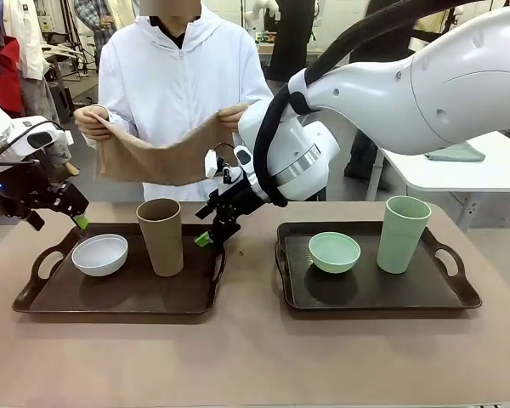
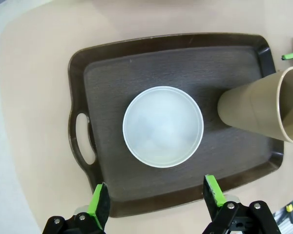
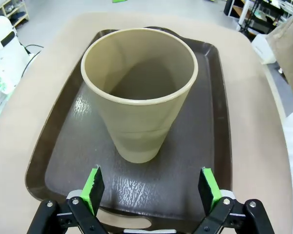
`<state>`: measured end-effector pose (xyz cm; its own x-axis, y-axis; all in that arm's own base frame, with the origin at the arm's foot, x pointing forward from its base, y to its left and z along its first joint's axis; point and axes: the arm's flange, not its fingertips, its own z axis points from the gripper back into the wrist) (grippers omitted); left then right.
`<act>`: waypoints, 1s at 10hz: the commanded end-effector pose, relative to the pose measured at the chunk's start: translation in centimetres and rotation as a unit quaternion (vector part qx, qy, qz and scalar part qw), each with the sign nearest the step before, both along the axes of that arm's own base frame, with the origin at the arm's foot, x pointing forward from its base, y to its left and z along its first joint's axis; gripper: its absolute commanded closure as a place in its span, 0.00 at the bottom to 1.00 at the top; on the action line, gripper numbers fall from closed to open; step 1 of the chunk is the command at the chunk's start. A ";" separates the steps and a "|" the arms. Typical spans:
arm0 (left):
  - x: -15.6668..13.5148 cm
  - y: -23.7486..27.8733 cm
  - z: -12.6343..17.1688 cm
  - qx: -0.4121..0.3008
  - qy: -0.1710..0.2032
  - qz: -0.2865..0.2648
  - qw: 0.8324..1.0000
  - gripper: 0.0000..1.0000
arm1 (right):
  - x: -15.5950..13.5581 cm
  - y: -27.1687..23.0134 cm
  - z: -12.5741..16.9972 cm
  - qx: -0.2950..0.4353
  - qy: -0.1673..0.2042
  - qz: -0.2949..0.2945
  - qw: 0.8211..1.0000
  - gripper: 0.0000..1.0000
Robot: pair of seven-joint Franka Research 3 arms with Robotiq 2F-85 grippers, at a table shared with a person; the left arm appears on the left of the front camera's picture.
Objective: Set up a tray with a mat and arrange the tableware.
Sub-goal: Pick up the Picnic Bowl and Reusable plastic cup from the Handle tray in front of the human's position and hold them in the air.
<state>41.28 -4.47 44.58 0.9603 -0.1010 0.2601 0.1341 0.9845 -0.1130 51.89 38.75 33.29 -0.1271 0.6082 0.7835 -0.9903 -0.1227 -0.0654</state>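
Green-padded fingers (image 3: 94,187) of the right gripper (image 3: 150,187) stand wide apart with nothing between them. They hang over the near handle of the left tray (image 3: 53,161), short of the upright brown cup (image 3: 139,107). The left gripper (image 2: 155,195) is likewise spread and empty, poised above the white bowl (image 2: 163,126), which sits on that same tray beside the cup.

From the front, the right arm reaches across the middle to the left tray's inner end. A second dark tray (image 1: 374,306) lies to the right on the tan table (image 1: 255,357). It carries a mint green bowl (image 1: 334,252) and, just beside it, a tall mint green cup (image 1: 403,234). Across the table, a person holds a brown mat (image 1: 161,157) spread between both hands.
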 end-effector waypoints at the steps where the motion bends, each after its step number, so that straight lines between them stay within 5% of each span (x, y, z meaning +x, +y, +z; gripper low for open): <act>1: -0.2 -0.2 0.0 0.000 0.000 0.002 1.000 0.00 | -0.4 -0.4 0.0 -0.001 -0.005 0.001 1.000 0.00; 4: 1.5 -0.5 -1.4 0.015 0.016 0.005 1.000 0.00 | -1.3 1.2 -1.3 0.041 0.025 0.049 0.998 0.00; 7: 2.7 0.3 -2.2 0.040 0.018 0.016 0.999 0.00 | -0.7 3.3 -2.4 0.132 0.007 0.092 0.987 0.00; 10: 3.6 0.7 -4.5 0.046 0.013 -0.013 0.999 0.00 | 0.2 4.3 -3.6 0.145 -0.008 0.068 0.987 0.00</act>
<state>44.44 -3.82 40.83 0.9706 -0.1159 0.2112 0.1304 0.9899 -0.0560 51.97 42.81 30.23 -0.1937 0.3593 0.9129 -0.9607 -0.2582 -0.1022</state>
